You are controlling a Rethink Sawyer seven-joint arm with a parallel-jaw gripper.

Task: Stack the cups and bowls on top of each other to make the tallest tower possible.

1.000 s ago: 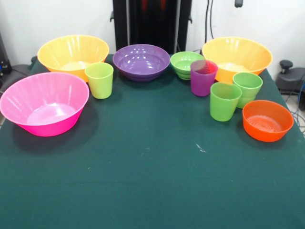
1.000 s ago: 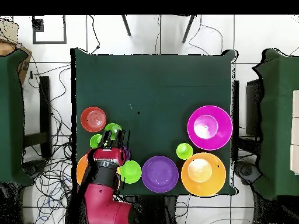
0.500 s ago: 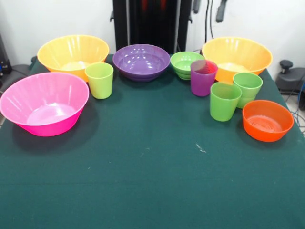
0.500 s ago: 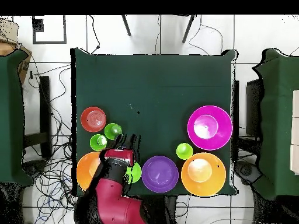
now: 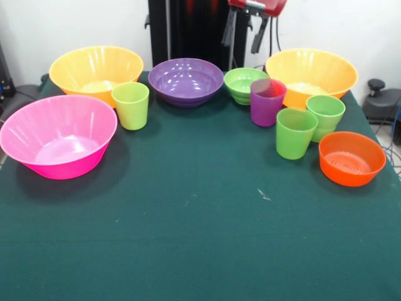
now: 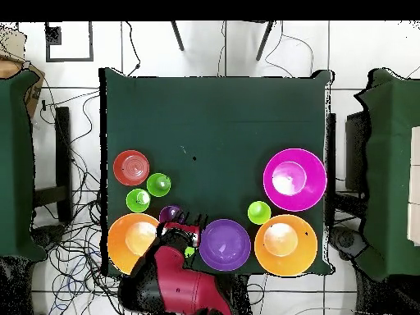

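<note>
- While every cup and bowl sits singly on the green worktop (image 5: 200, 238), the pincer (image 5: 245, 36) has travelled sideways over the last second, from above the green cups toward the small green bowl (image 5: 245, 83); it hangs above that bowl with its fingers spread and nothing between them.
- No piece has moved in that time, so no tower exists yet.
- Along the robot's edge stand an orange-yellow bowl (image 5: 96, 71), the purple bowl (image 5: 185, 80), the small green bowl and a second orange-yellow bowl (image 5: 311, 73).
- The yellow-green cup (image 5: 131, 105) stands just in front of the first orange-yellow bowl; the pink bowl (image 5: 57, 135) sits nearer the camera.
- The purple cup (image 5: 267, 101) stands beside the small green bowl. Two green cup positions (image 5: 294, 132) (image 5: 325, 115) and the small orange bowl (image 5: 351, 157) cluster nearby.
- The sideways shift suggests the pincer is lining up a first pick, likely the small green bowl or the purple cup.
- Seen from overhead, the arm (image 6: 176, 275) covers most of that bowl.
</note>
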